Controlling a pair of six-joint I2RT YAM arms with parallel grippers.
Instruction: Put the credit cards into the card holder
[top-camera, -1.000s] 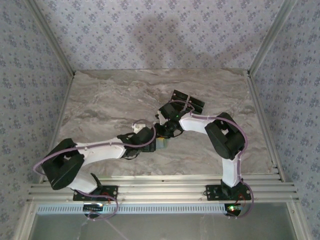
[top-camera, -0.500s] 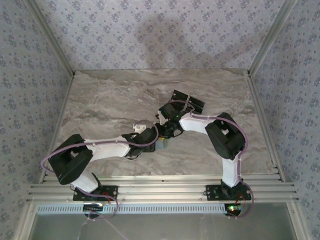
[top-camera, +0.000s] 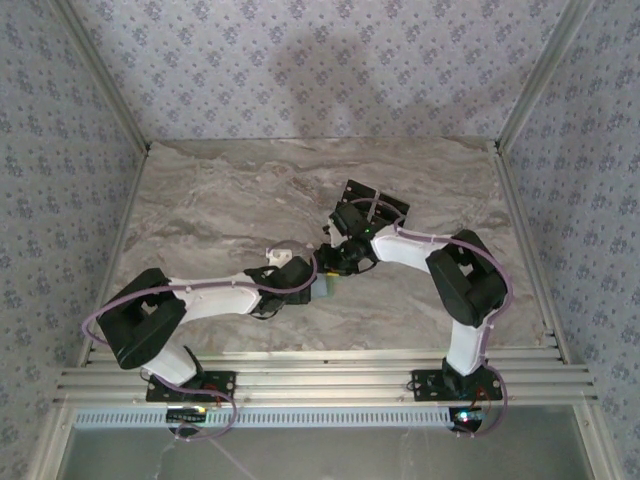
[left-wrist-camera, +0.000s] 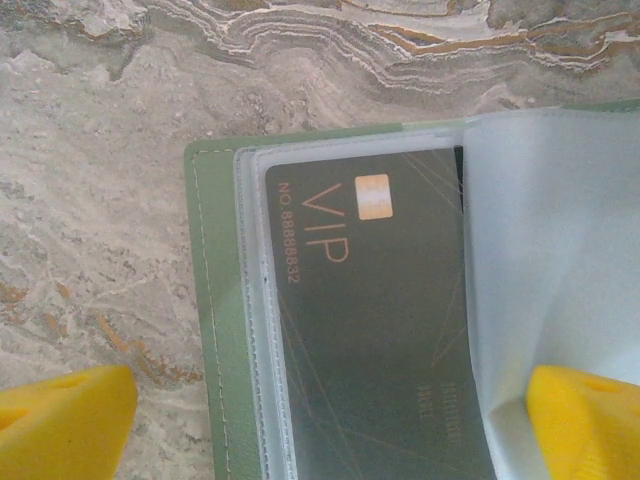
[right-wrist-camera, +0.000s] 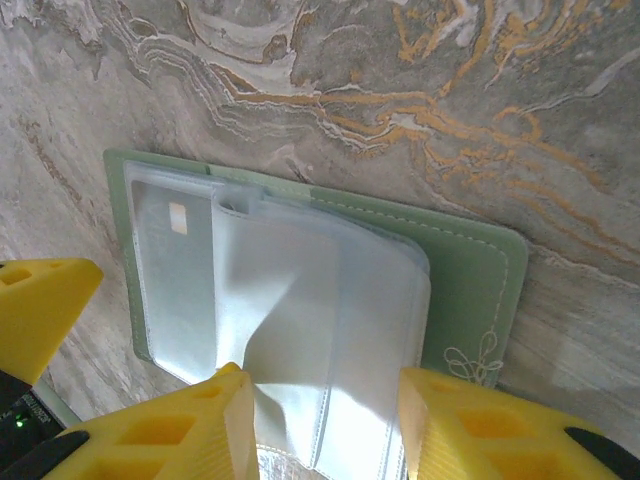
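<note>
The pale green card holder (left-wrist-camera: 210, 300) lies open on the marble table (top-camera: 220, 200), between the two wrists (top-camera: 324, 288). A black credit card (left-wrist-camera: 370, 330) marked VIP sits inside its left clear pocket. My left gripper (left-wrist-camera: 330, 435) hangs open over that card, one yellow fingertip (left-wrist-camera: 60, 420) on each side. The holder's clear sleeves (right-wrist-camera: 320, 320) stand lifted and buckled, and my right gripper (right-wrist-camera: 320, 430) is partly open around their near edge. More black credit cards (top-camera: 385, 205) lie on the table just beyond the right wrist.
The green right panel (right-wrist-camera: 470, 270) with its stitched ornament lies flat under the sleeves. A yellow finger of the left gripper (right-wrist-camera: 40, 300) shows left of the holder. Metal rails (top-camera: 320, 375) run along the near edge, and patterned walls enclose the table.
The left arm's elbow has swung right and forward. The right arm's elbow has shifted to the right. Both grippers stay at the card holder, their jaws unchanged.
</note>
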